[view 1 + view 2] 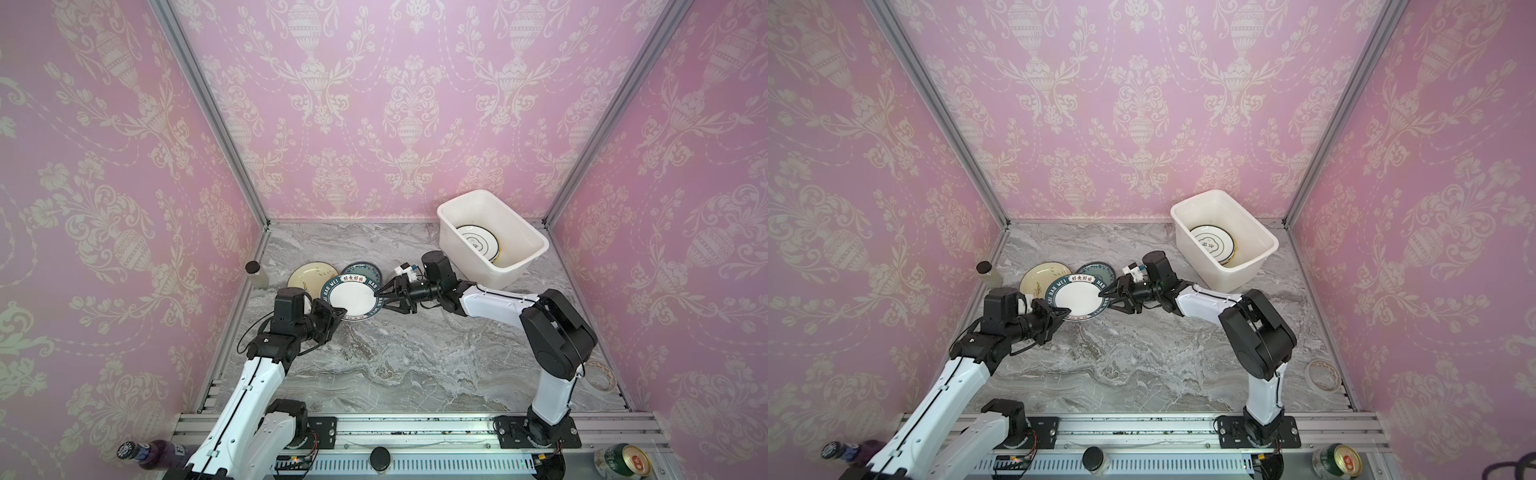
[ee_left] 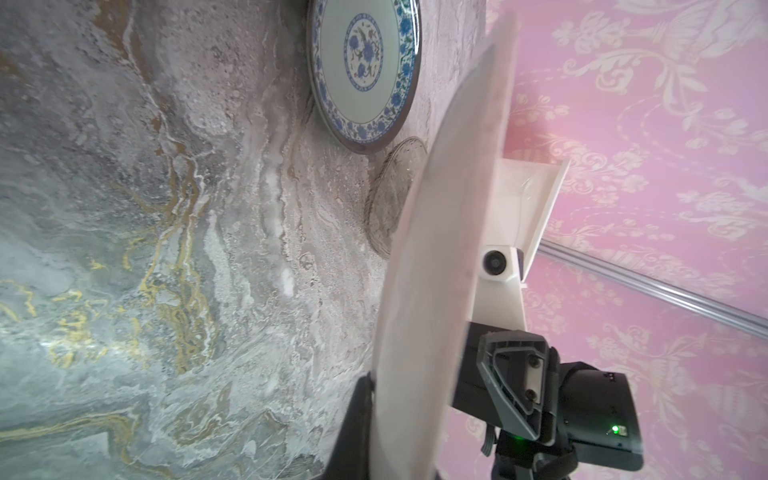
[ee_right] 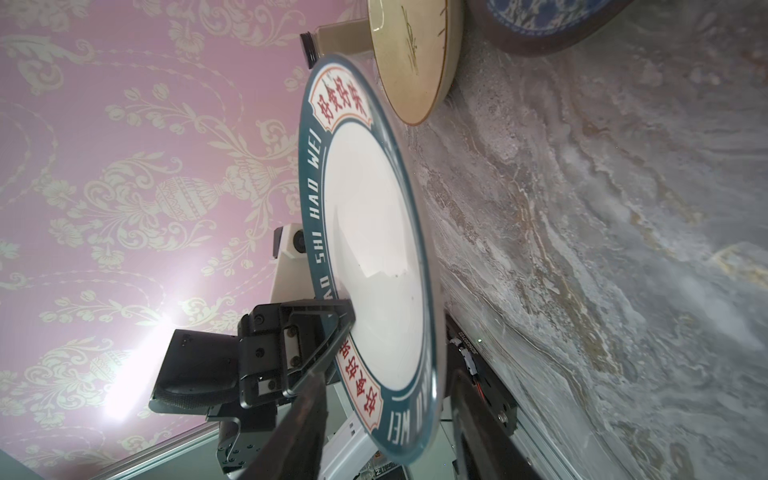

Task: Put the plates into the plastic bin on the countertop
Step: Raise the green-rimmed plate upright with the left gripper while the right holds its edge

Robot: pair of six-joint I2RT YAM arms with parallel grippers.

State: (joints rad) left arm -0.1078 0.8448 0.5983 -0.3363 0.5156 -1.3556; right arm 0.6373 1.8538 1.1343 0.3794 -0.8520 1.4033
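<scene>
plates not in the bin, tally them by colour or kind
lettered plate: 1
cream plate: 1
floral plate: 1
glass plate: 1
total: 4

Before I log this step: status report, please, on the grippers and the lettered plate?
Left gripper shut on lettered plate rim, plate raised. Right gripper open, astride opposite rim. Right arm lies between plate and plastic bin.
</scene>
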